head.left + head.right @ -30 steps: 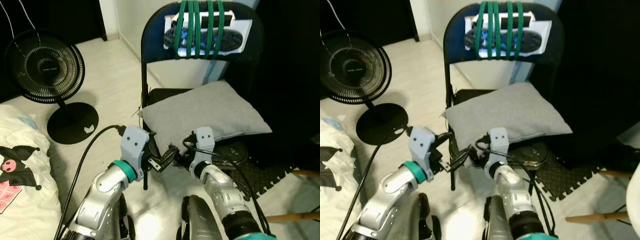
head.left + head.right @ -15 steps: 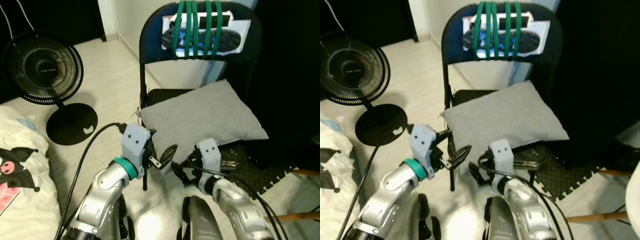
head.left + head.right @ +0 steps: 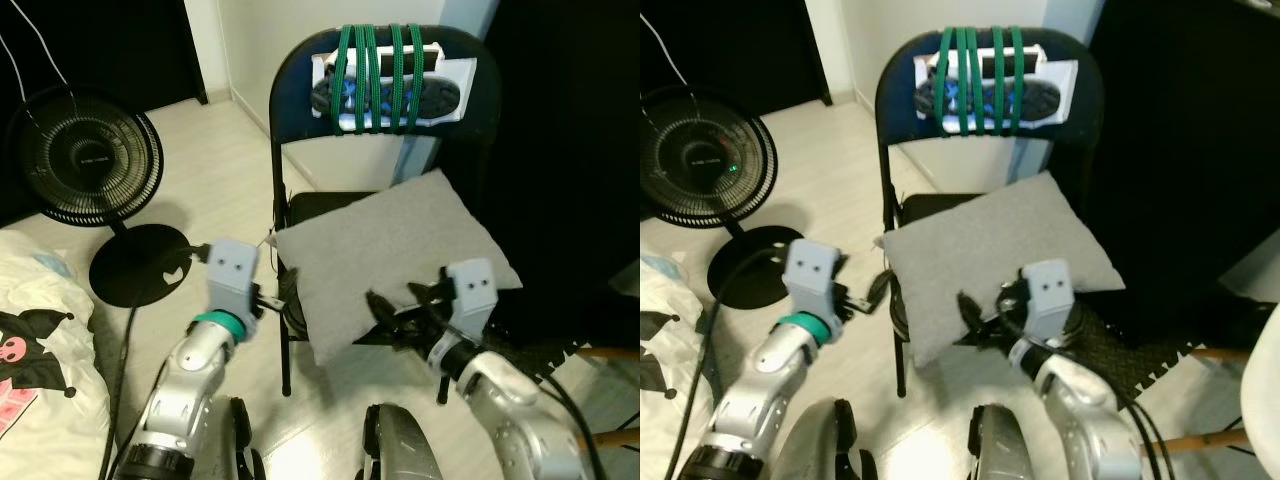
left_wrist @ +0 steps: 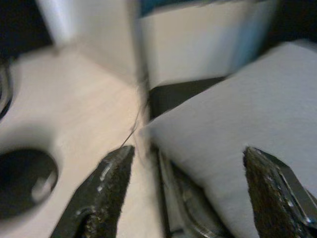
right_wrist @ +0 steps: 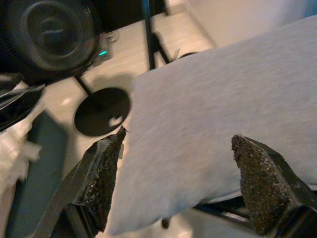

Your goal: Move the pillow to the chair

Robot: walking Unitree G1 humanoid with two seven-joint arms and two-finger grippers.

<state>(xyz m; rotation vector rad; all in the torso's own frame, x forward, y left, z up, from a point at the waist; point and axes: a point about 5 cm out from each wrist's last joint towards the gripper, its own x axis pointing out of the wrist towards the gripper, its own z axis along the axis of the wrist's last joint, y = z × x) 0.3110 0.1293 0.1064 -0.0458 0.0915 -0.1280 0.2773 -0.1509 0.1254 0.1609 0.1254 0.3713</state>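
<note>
A grey pillow (image 3: 390, 255) lies on the seat of a black folding chair (image 3: 292, 120), and its front corner hangs past the seat's edge. My left gripper (image 3: 283, 293) is open at the pillow's left front corner (image 4: 148, 130), which lies beyond its spread fingers (image 4: 106, 173) without being gripped. My right gripper (image 3: 388, 320) hovers open just over the pillow's front edge. In the right wrist view, grey fabric (image 5: 213, 114) spans the gap between that gripper's fingertips (image 5: 106, 163).
Green straps (image 3: 378, 75) bind a white and blue pack to the chair back. A black floor fan (image 3: 85, 150) with a round base (image 3: 140, 262) stands to the left. A printed bed cover (image 3: 35, 340) lies at lower left. A dark foam mat (image 3: 545, 350) and a wooden stick (image 3: 610, 352) are at right.
Both grippers, close together at the pillow's front edge before, have drawn apart: the left one leftward, the right one rightward over the pillow. The view has shifted a little.
</note>
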